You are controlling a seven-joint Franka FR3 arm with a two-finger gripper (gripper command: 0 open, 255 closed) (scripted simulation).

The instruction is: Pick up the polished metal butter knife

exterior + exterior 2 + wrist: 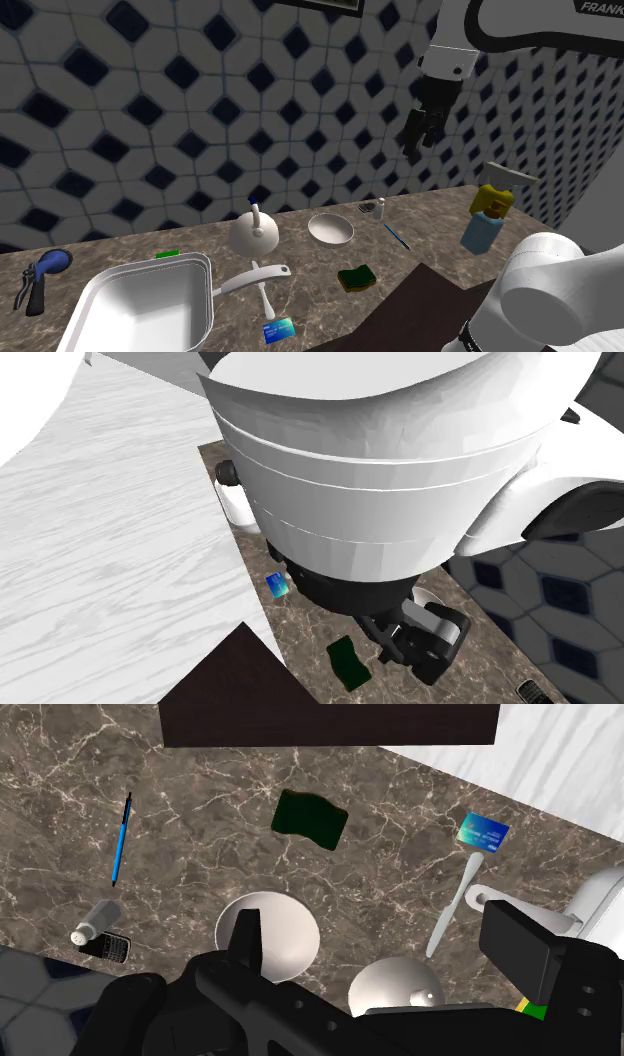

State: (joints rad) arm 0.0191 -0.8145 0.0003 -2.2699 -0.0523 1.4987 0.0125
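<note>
The arm (520,25) showed "FRANK" at the shoulder view's top edge. Above the marble counter (430,250) my claw (415,150) hung high, fingers spread, gripping nothing. The knife (452,909) lay flat beside the pan (150,305) handle, one end near a blue card (484,832) whose print I couldn't read.

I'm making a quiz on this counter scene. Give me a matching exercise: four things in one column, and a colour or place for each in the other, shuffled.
1 pen
2 sponge
3 knife
4 bowl

A dark green
B pale and long, one end by the card
C blue
D white, round

Pairs: 1-C, 2-A, 3-B, 4-D
</note>
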